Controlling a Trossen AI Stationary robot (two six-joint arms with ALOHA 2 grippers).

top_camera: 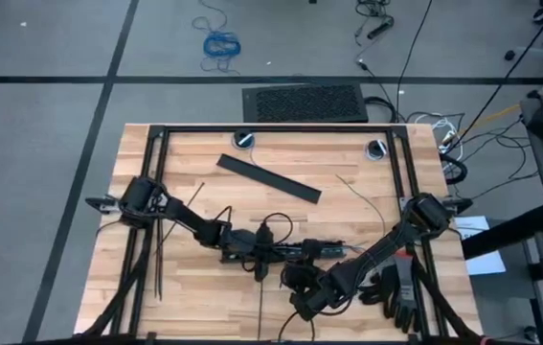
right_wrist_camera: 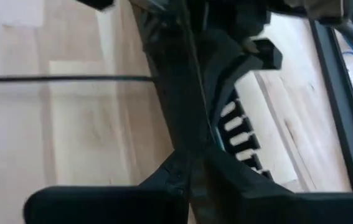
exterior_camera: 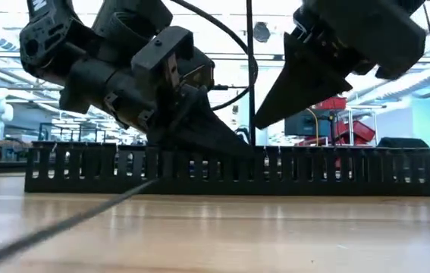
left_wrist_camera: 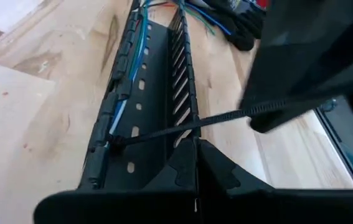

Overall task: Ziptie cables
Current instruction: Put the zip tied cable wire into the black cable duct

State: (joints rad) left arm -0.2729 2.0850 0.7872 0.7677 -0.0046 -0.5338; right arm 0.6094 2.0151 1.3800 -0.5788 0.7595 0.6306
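Wood table (top_camera: 194,153), grey floor (top_camera: 51,48), lab bkgd

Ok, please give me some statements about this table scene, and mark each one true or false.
A zip tie crosses the slotted bar. True.
The wires along that bar are red and yellow. False: they are blue and green.
The right tool grips the zip tie. True.
The flat black bar lies on the floor. False: it lies on the table.
The left tool is at the slotted bar. True.
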